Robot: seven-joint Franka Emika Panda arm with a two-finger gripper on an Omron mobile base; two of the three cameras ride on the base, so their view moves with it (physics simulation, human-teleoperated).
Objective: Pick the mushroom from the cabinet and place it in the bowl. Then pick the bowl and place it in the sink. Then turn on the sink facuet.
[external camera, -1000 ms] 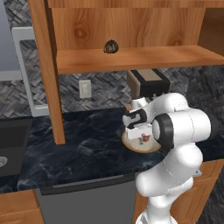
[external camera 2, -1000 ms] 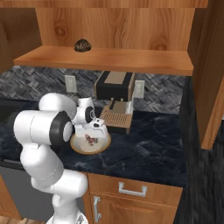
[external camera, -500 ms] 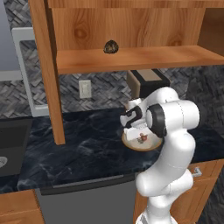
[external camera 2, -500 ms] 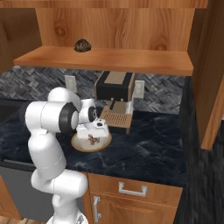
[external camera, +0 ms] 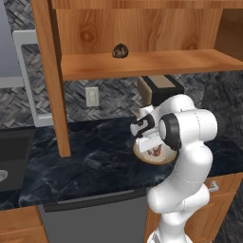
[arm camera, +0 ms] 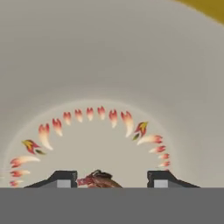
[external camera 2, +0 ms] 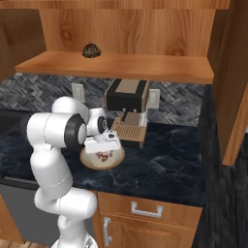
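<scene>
The cream-white bowl (external camera: 153,155) (external camera 2: 101,157) with a tan rim stands on the dark counter, and red flame marks ring its inside (arm camera: 87,114). My gripper (external camera: 150,143) (external camera 2: 103,144) (arm camera: 112,180) reaches down into it, open, the fingertips well apart. A small brown and red picture, painted on the bowl's floor, shows between the tips. The wooden cabinet (external camera: 142,62) (external camera 2: 116,65) hangs open above. A corner of the black sink (external camera: 10,159) shows at far left. The sink facuet is out of view.
A dark brown lump (external camera: 120,51) (external camera 2: 91,50) sits on the cabinet shelf. Just behind the bowl a coffee machine (external camera: 159,88) (external camera 2: 127,100) stands against the wall. My own white arm crowds the bowl's near side. Lower cupboards (external camera 2: 145,213) run under the counter.
The jaws have gone from shut to open inside the bowl. The elbow has swung higher and closer over the bowl. The bowl has shifted slightly to the right.
</scene>
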